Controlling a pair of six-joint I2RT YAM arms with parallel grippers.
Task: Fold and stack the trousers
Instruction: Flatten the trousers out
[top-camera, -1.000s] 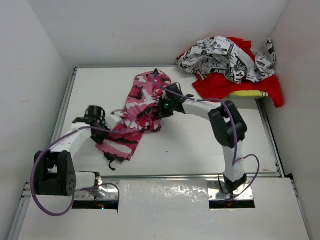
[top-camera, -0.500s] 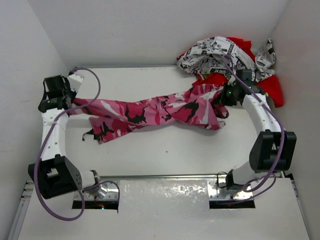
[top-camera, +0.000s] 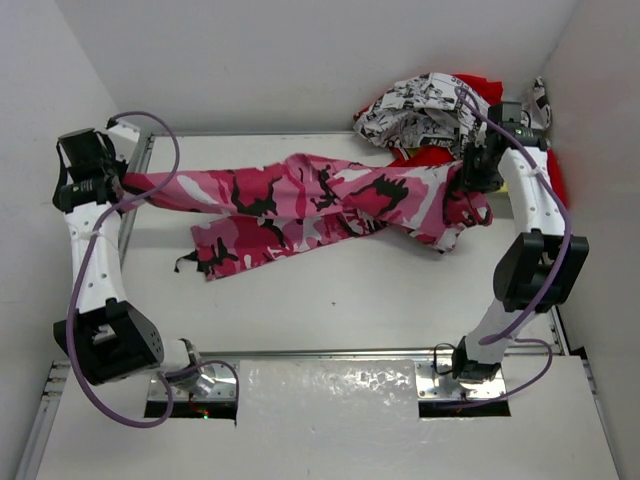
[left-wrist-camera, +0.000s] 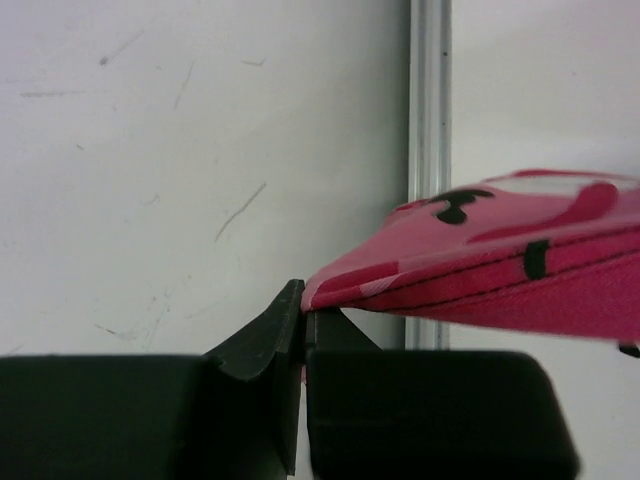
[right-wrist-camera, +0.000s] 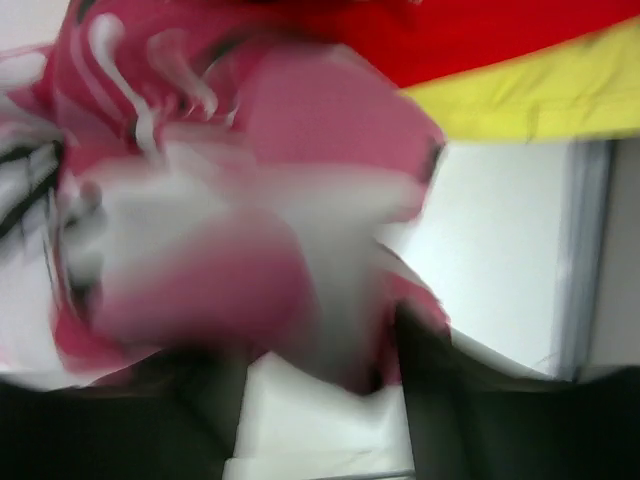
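Note:
The pink camouflage trousers (top-camera: 300, 195) are stretched across the back half of the table, one leg sagging toward the front left. My left gripper (top-camera: 114, 181) is at the far left edge, raised, and shut on one end of the trousers (left-wrist-camera: 520, 270); in the left wrist view its fingertips (left-wrist-camera: 292, 318) pinch the hem. My right gripper (top-camera: 478, 172) is at the far right, over the other end. In the blurred right wrist view its fingers (right-wrist-camera: 430, 390) stand apart, with the bunched trousers (right-wrist-camera: 250, 220) loose between and in front of them.
A heap of black-and-white printed cloth (top-camera: 440, 115) lies on plain red cloth (top-camera: 555, 185) in the back right corner, right behind my right gripper. A yellow strip (right-wrist-camera: 520, 90) shows beneath the red. Metal rails (left-wrist-camera: 428, 150) edge the table, and white walls close it in.
Both arms swung outward, pulling the bunched trousers into a long band across the table. The right gripper's jaws have opened; the left stays shut on the hem.

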